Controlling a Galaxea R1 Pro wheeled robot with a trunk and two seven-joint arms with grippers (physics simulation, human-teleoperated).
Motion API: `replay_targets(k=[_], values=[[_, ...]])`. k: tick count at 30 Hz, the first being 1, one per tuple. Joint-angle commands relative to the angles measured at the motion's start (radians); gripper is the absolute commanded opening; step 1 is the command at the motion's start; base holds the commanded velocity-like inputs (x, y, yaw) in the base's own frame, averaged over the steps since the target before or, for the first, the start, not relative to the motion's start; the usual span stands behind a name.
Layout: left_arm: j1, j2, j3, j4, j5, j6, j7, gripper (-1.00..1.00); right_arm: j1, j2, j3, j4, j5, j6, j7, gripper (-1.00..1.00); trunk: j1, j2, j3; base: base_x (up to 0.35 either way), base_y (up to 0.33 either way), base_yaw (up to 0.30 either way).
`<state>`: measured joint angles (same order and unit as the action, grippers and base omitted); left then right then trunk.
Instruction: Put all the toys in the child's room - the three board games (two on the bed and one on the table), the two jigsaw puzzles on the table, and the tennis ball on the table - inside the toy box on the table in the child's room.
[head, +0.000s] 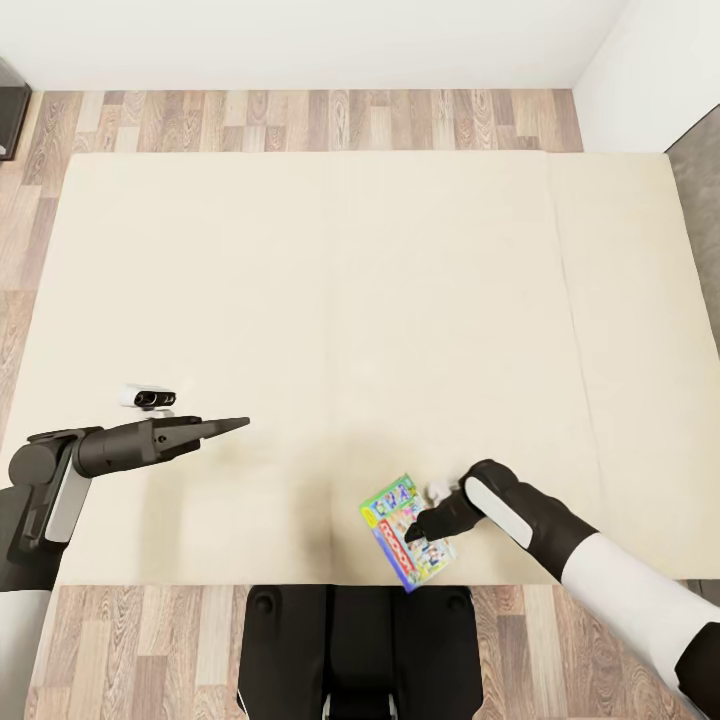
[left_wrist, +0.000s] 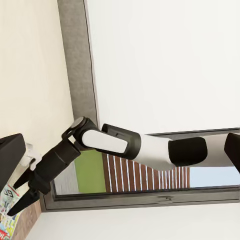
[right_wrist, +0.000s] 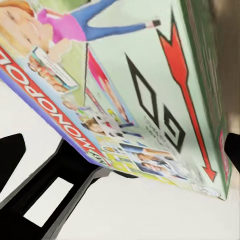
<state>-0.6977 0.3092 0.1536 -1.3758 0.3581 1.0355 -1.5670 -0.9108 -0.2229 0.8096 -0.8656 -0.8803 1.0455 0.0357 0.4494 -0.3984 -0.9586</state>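
Note:
A white-green board game with a red MONOPOLY banner (head: 398, 525) lies flat on the beige mattress of the bed (head: 350, 300), close to its near edge. My right gripper (head: 413, 531) hovers right over the box, open, one finger on each side of the box's corner. The right wrist view shows the box's lid (right_wrist: 150, 85) very close, with the dark fingertips (right_wrist: 11, 152) at the picture's edges. From the left wrist camera I see the right gripper (left_wrist: 22, 192) spread beside the box (left_wrist: 7, 196). My left gripper (head: 240, 424) hangs open and empty over the mattress's left part.
Wood-plank floor (head: 300, 120) runs between the bed and the far white wall. A dark cabinet (head: 10, 110) stands at the far left. The bed's grey frame (head: 695, 200) shows at the right. My black base (head: 350, 650) stands against the near edge.

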Motion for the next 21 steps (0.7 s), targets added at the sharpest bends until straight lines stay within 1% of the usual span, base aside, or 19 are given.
replay_targets(k=[1, 21], values=[[0.0, 0.0, 0.0, 0.0, -0.001, 0.011, -0.004, 1.0, -0.001, -0.001, 0.004, -0.005, 0.004, 0.002, 0.008, 1.0, 0.001, -0.002, -0.001, 0.0, 0.0, 0.0], [0.0, 0.0, 0.0, 0.0, 0.0, 0.011, -0.004, 1.0, 0.0, 0.003, 0.008, -0.014, 0.005, 0.002, 0.016, 1.0, 0.001, -0.002, -0.001, 0.0, 0.0, 0.0]])
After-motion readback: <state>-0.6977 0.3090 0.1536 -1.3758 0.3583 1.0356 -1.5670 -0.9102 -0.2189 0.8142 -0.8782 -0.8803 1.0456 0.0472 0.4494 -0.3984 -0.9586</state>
